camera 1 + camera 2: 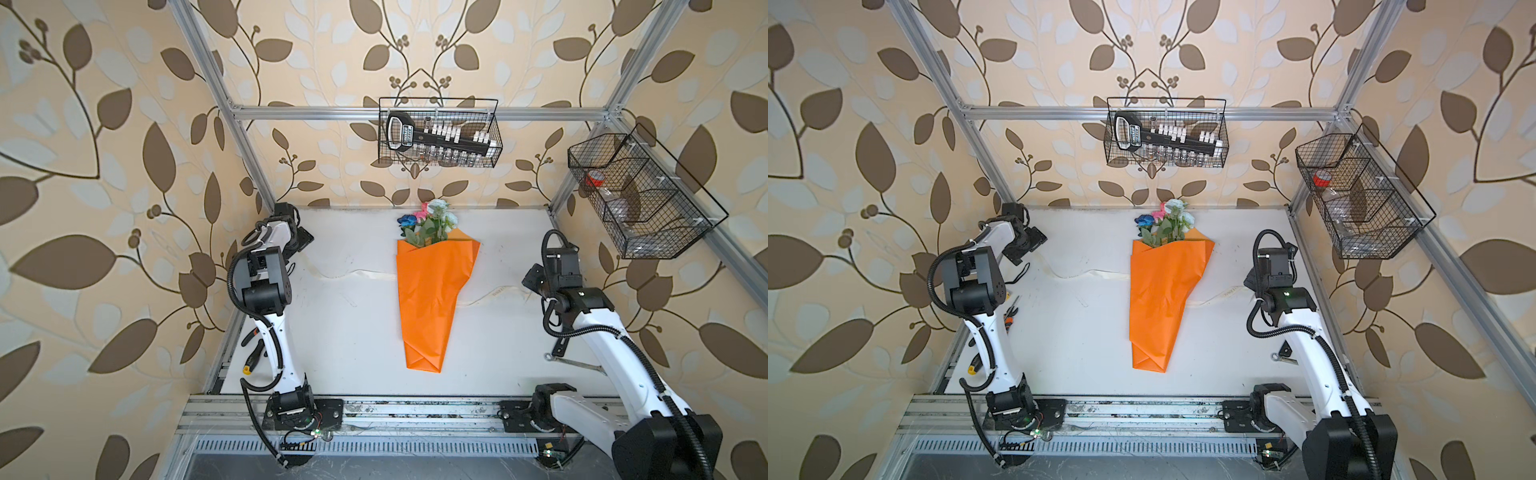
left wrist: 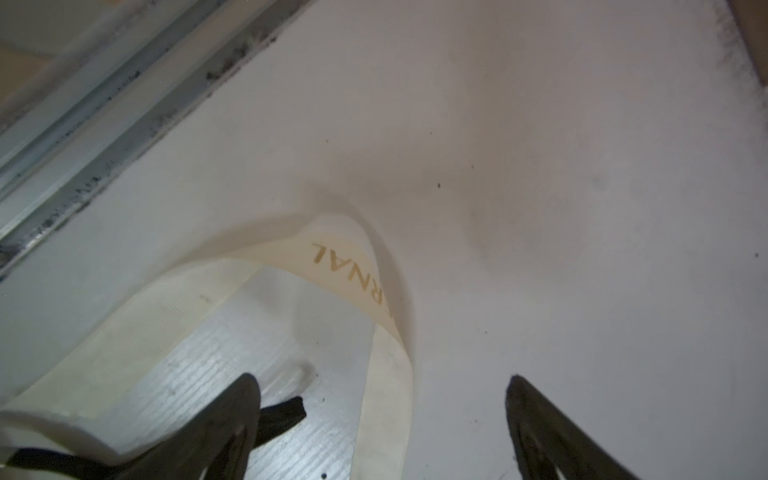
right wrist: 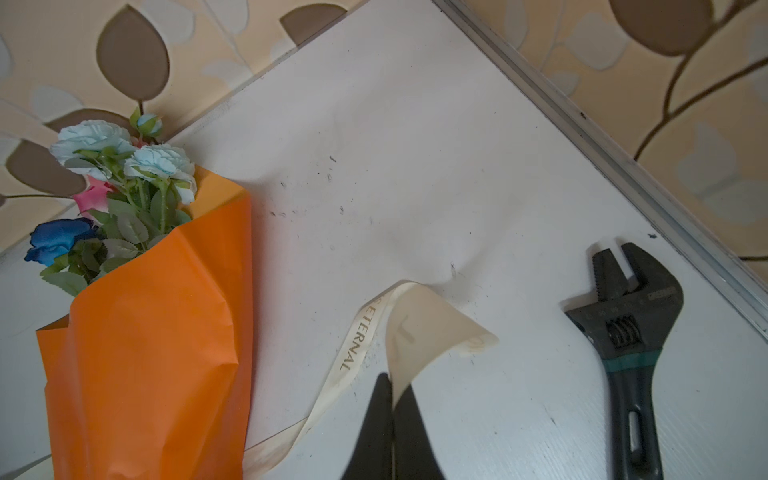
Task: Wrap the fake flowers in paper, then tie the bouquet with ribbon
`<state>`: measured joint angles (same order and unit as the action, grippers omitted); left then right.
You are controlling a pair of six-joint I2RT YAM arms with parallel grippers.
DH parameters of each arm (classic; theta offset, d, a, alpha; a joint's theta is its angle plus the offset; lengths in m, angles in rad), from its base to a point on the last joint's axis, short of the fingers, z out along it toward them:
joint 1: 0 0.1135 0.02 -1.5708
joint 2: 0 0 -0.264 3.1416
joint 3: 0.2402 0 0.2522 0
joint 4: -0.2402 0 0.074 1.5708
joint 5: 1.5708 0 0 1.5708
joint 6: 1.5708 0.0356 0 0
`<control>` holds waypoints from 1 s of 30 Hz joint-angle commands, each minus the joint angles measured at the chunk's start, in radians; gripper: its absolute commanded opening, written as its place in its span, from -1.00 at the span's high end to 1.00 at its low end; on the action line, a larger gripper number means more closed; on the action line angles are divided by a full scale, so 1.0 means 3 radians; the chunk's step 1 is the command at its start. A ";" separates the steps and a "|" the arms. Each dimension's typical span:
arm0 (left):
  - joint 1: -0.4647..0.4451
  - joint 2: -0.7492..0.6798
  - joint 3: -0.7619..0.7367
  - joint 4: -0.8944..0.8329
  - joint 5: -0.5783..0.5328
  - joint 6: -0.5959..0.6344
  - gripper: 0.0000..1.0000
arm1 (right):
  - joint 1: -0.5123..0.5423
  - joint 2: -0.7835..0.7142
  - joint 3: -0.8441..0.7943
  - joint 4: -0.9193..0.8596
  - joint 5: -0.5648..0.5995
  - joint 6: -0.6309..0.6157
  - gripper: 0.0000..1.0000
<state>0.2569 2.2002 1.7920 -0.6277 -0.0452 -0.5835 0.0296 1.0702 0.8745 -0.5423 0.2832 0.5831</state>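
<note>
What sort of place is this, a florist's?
Probably not: it looks like a robot test booth. A left arm and a right arm are mounted at a white table, inside an aluminium frame backed with leaf wallpaper, beside a wire basket of tools.

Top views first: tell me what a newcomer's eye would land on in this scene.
The bouquet in bright orange paper lies in the middle of the white table, blooms toward the back wall. A cream ribbon runs out from under it to both sides. The right hand is shut on one end, and the left hand is open at the other.
</note>
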 commanded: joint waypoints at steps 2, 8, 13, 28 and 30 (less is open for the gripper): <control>0.0054 0.0150 0.0411 -0.0306 0.0038 0.0216 -0.90 | -0.0019 0.0097 0.0136 -0.0027 -0.0051 -0.0134 1.00; 0.0059 0.0457 0.0778 -0.0503 0.0117 0.0177 -0.82 | -0.0022 0.0286 0.0217 0.0088 -0.0087 -0.0205 1.00; 0.0060 0.0449 0.0631 -0.0568 0.0094 -0.0103 -0.81 | -0.0034 0.0447 0.0263 0.0164 -0.0149 -0.0245 1.00; 0.0074 0.0745 0.0625 -0.0176 0.0138 -0.0299 -0.26 | -0.0047 0.0559 0.0275 0.0262 -0.0267 -0.0247 1.00; 0.0087 0.0862 0.0802 -0.0245 0.0154 -0.0326 -0.03 | -0.0047 0.0554 0.0275 0.0258 -0.0261 -0.0245 1.00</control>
<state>0.2764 2.3821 1.9926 -0.6746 -0.0254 -0.6636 0.0181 1.2301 0.9241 -0.4717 0.2127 0.5179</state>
